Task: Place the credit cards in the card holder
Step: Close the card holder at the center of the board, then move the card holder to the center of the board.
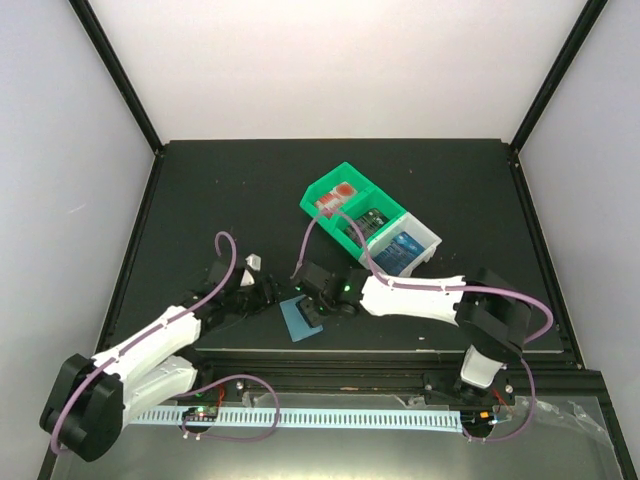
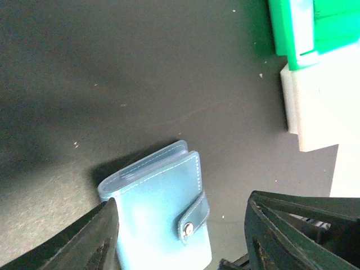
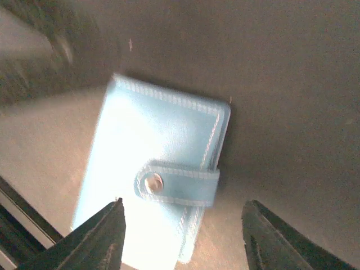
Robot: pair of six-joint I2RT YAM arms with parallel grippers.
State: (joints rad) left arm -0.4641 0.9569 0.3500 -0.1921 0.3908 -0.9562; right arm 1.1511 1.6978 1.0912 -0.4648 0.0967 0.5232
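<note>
Both empty and spread: left gripper [image 2: 181, 214] and right gripper [image 3: 183, 214] flank the closed card holder [image 3: 157, 135] on the table [image 1: 220, 190], credit cards [image 1: 335, 200] in the bins [image 1: 347, 168]; pin its body with one, unsnap the clasp tab [image 3: 180, 184] with the other.

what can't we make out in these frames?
1. Closed teal leather card holder: cards inside or not, hidden by its snapped flap, both wrist views.
2. Holder's near end: cut off by the bottom edge, left wrist view.
3. Green plastic bin and white plastic bin: contents cut off, left wrist view.
4. Red-and-white plastic card: print too small, top view.
</note>
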